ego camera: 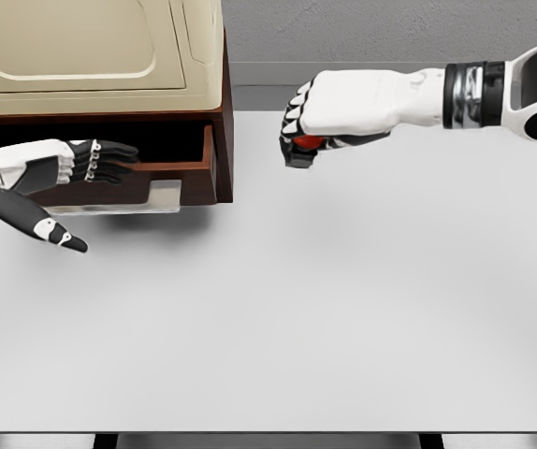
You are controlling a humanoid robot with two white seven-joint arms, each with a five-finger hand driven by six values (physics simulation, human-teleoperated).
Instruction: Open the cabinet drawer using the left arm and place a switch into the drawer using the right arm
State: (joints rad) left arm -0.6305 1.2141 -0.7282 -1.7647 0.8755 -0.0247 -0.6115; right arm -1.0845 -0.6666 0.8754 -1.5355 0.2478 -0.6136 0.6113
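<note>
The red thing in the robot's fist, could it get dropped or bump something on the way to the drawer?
Maybe. The small red object is almost hidden in the closed right hand above the white table, so a loose grip could drop it. The dark brown wooden drawer is only partly open, so it might hit the front edge. The left hand sits at that opening and could get in the way.

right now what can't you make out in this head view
- The thing in the right robot hand: only a red patch shows between the curled fingers, so its shape stays hidden.
- The inside of the drawer: dark shadow and the left robot hand cover it.
- The cabinet: cut off by the top and left edges.
- The right arm: cut off by the right edge past the elbow.
</note>
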